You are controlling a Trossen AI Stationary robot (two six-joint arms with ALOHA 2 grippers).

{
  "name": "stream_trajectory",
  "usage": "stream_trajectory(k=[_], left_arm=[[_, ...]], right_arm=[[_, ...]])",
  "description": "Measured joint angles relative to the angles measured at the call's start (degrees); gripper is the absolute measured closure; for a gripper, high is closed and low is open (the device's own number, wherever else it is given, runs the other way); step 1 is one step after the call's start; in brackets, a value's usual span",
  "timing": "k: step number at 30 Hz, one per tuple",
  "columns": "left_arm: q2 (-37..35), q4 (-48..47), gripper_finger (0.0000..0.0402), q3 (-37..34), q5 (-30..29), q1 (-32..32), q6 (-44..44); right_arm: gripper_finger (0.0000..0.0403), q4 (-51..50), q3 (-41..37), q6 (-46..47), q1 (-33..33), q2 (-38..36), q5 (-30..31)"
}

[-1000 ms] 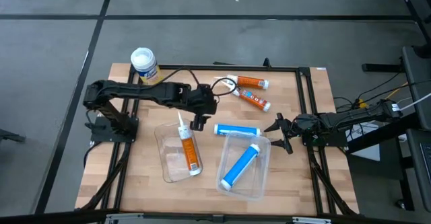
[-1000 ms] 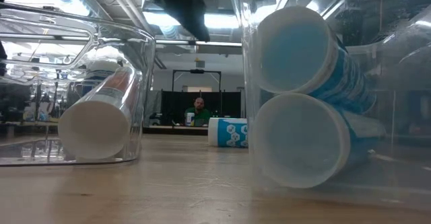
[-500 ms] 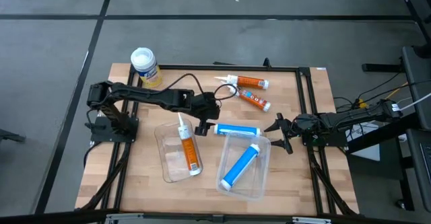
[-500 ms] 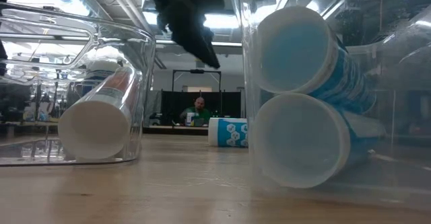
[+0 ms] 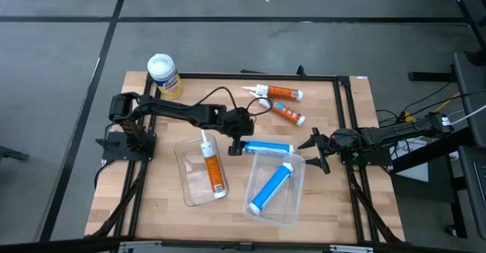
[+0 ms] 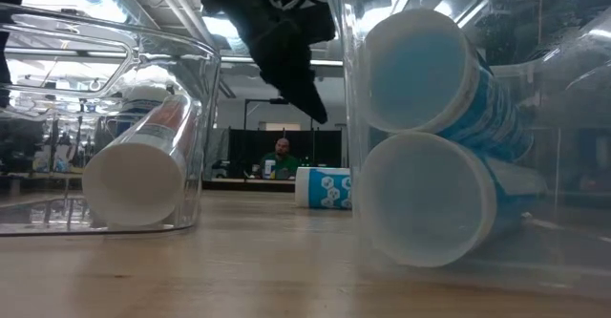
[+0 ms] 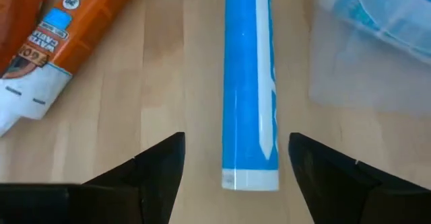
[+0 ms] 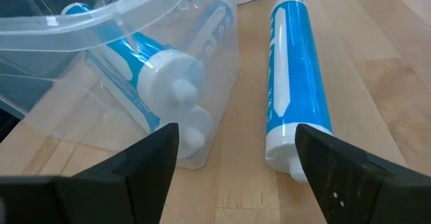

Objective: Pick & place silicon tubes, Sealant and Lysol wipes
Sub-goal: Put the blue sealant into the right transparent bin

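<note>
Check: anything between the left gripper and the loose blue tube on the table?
Nothing visible. The left gripper is open with its fingers straddling the flat end of the loose blue tube, bare wood on both sides. The orange tubes and clear bin lie off to the sides.

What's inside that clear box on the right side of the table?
The right clear box holds a blue tube lying slanted. The low view shows two white tube ends stacked there, so a second tube probably lies beneath, hidden from above.

one blue tube [image 5: 268, 147] lies on the table [image 5: 334, 207] near two bins [image 5: 201, 171], each holding a tube
</note>
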Motion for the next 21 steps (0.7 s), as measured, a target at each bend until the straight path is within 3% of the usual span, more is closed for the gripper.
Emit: stream_trajectory(k=[12, 21], left_arm=[[1.7, 1.5, 0.0069, 0.1, 3.9, 0.2, -1.7], [3.8, 1.9, 0.0061, 0.0, 3.8, -0.1, 0.5]], right_arm=[[0.0105, 0.0, 0.0, 0.0, 0.0, 0.0, 0.0], [0.0105, 0.0, 0.0, 0.0, 0.0, 0.0, 0.0]])
